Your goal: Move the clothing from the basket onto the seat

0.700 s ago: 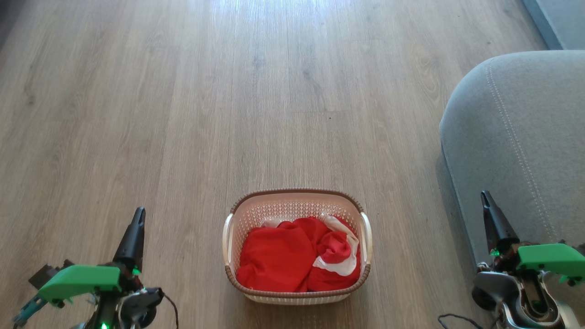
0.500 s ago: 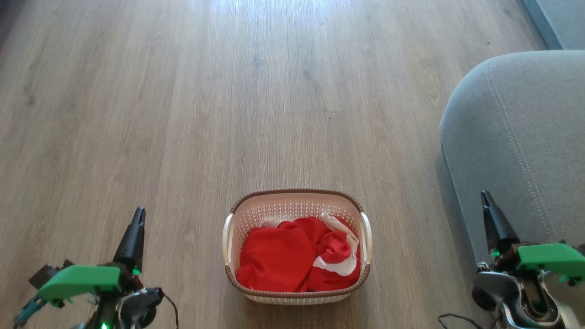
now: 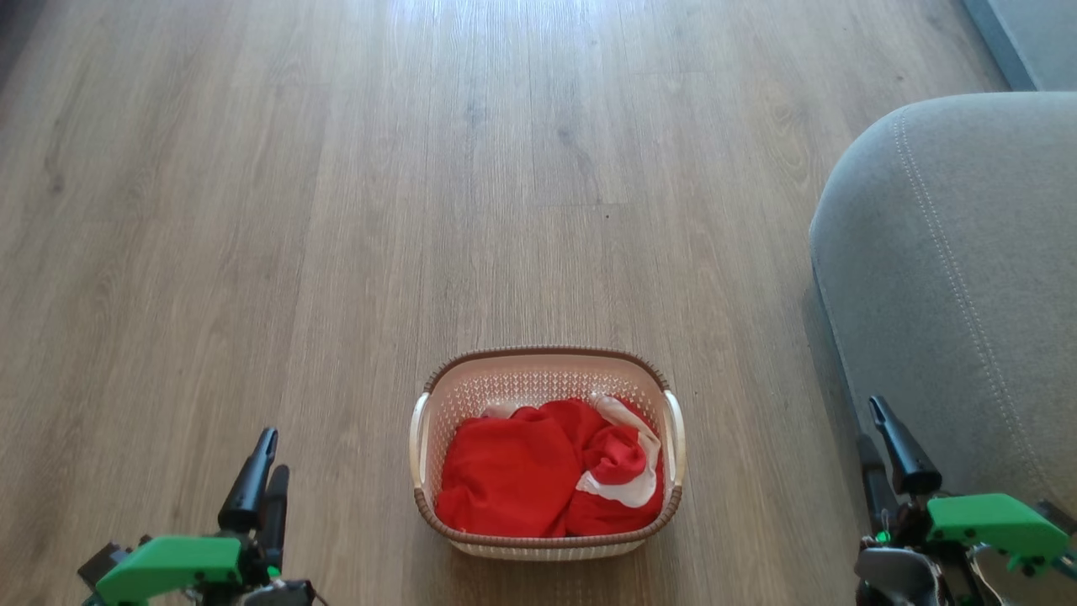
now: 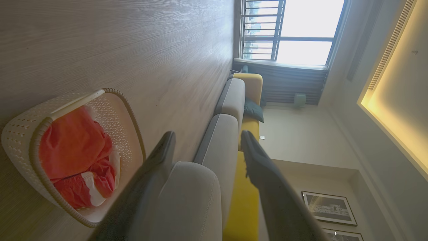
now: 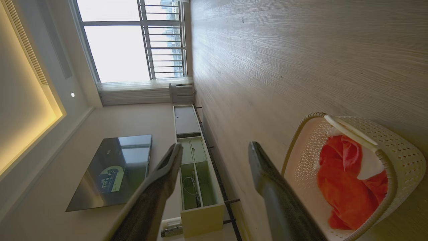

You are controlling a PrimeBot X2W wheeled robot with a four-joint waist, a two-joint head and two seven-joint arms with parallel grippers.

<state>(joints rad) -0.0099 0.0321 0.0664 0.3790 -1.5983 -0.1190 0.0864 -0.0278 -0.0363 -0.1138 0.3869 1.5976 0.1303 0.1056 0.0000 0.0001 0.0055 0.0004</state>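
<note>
Clothing (image 3: 547, 475) lies heaped in the basket (image 3: 538, 379), the plain red piece on the left and the red one with white panels bunched on the right. The basket stands on the wooden floor (image 3: 336, 210), near the robot and about midway between its arms. The grey seat (image 3: 951, 278) rises on the right, apart from the basket, with a strip of floor between them. The left claw (image 3: 273, 452) hovers above the floor to the left of the basket, its fingers spread wide and holding nothing. The right claw (image 3: 869, 421) hangs just beside the seat's near side, likewise wide and empty.
</note>
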